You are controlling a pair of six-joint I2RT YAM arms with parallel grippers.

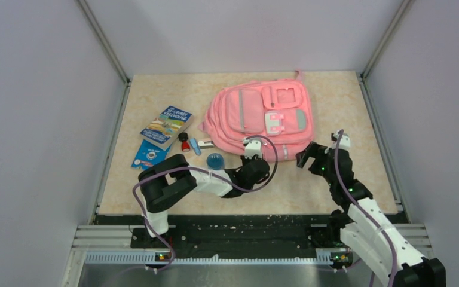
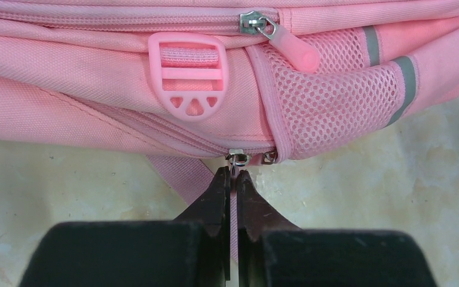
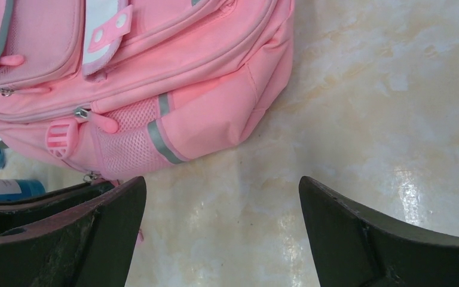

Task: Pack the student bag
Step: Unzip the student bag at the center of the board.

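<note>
The student bag (image 1: 263, 116) is a large pink backpack lying flat at the back middle of the table, with all its zips closed. My left gripper (image 1: 254, 156) is at the bag's near edge. In the left wrist view it (image 2: 232, 173) is shut on the thin pink pull tab (image 2: 233, 194) of the lowest zip slider (image 2: 237, 158), below the bag's side (image 2: 95, 72) and mesh pocket (image 2: 329, 95). My right gripper (image 1: 311, 154) is open and empty beside the bag's near right corner. In the right wrist view it (image 3: 222, 185) hangs over bare table near the bag (image 3: 173, 60).
Left of the bag lie a picture book (image 1: 166, 127), a blue booklet (image 1: 149, 154), a small red item (image 1: 184, 143), a blue-white item (image 1: 196, 146) and a blue round object (image 1: 215, 160). Grey walls enclose the table on three sides.
</note>
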